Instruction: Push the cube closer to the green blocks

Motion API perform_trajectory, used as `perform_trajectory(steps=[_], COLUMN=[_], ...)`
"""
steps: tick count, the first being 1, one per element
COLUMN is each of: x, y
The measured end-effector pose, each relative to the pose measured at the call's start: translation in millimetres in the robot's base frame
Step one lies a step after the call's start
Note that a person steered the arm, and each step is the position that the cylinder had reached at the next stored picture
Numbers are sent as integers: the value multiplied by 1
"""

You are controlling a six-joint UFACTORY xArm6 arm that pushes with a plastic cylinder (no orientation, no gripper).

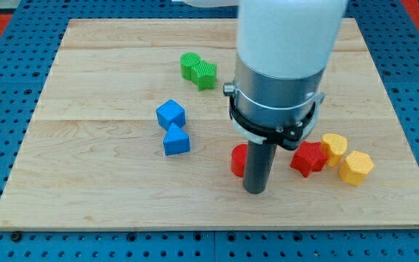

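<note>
A blue cube (pixel 171 113) lies left of the board's middle, touching a second blue block (pixel 176 140) just below it. Two green blocks (pixel 198 70) sit together near the view's top centre, up and to the right of the cube. My tip (pixel 254 189) rests on the board low in the middle, well to the right of and below the blue blocks. A red block (pixel 238 160) is partly hidden right behind the rod's left side.
A red star-like block (pixel 308 158) and two yellow blocks (pixel 334 148) (pixel 356 167) cluster at the right. The wooden board (pixel 86 182) sits on a blue perforated table. The arm's white and grey body hides the board's upper right middle.
</note>
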State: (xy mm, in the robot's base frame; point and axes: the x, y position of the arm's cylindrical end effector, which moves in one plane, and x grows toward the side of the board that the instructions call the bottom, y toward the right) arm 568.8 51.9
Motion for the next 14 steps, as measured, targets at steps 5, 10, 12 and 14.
perform_trajectory(steps=[5,10,12,14], x=[-25,-1,-16,-16], y=[37,19,16,13])
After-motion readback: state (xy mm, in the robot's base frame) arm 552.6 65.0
